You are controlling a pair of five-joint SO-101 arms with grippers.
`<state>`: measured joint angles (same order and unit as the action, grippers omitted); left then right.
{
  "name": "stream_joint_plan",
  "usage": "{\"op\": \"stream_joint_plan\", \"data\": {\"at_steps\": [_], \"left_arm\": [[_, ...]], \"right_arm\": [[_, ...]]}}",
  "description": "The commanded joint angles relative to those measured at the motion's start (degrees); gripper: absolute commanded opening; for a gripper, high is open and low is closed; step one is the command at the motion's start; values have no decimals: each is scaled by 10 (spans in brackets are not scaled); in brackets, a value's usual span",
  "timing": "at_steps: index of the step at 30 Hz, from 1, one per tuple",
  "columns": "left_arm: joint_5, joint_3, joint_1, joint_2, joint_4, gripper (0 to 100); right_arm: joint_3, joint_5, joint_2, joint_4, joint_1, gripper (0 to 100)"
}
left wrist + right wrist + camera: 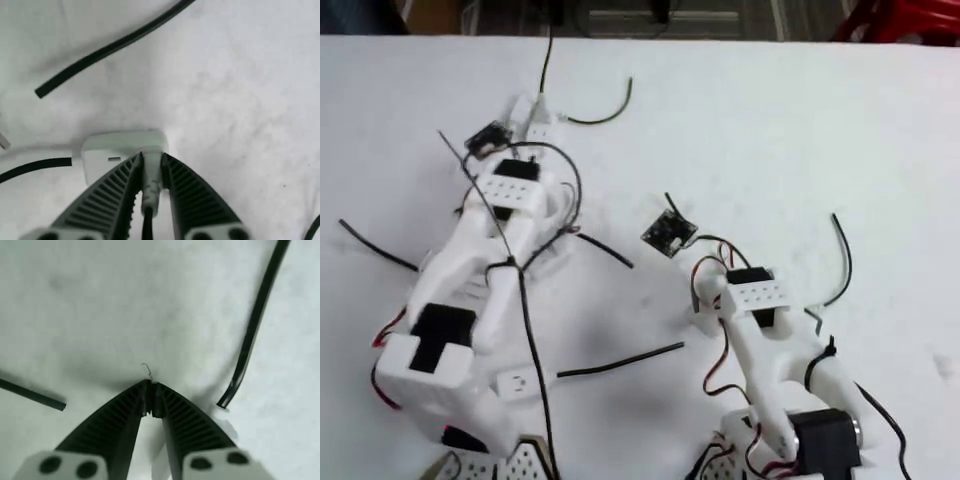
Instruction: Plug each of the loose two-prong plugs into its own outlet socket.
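In the left wrist view my left gripper [151,167] is shut on a white two-prong plug [151,181] with a black cord. The plug's front meets a white outlet block [120,151] lying on the white table. In the high view this gripper [534,132] sits at the far left beside that outlet block [540,115]. My right gripper [150,392] is shut with nothing in it, its tips close above the bare table. A black cord end [225,401] lies just beside it. The right arm [760,300] stands at the front right.
Another white socket block [515,383] lies near the left arm's base. Loose black cords [620,360] [842,260] cross the table. Two small black boards [668,232] [487,137] lie at the centre and back left. The far right of the table is bare.
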<state>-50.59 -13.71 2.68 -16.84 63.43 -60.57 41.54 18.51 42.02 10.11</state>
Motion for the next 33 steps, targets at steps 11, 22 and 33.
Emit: {"op": "stream_joint_plan", "data": {"at_steps": [11, 22, 33], "left_arm": [[285, 60, -54, -28, 185, 291], [542, 254, -56, -32, 384, 449], [1030, 251, -68, -34, 369, 449]], "right_arm": [[-2, 1, 5, -18, -5, 19], [-3, 1, 5, -22, -6, 19], [-3, 1, 5, -22, -7, 19]]}}
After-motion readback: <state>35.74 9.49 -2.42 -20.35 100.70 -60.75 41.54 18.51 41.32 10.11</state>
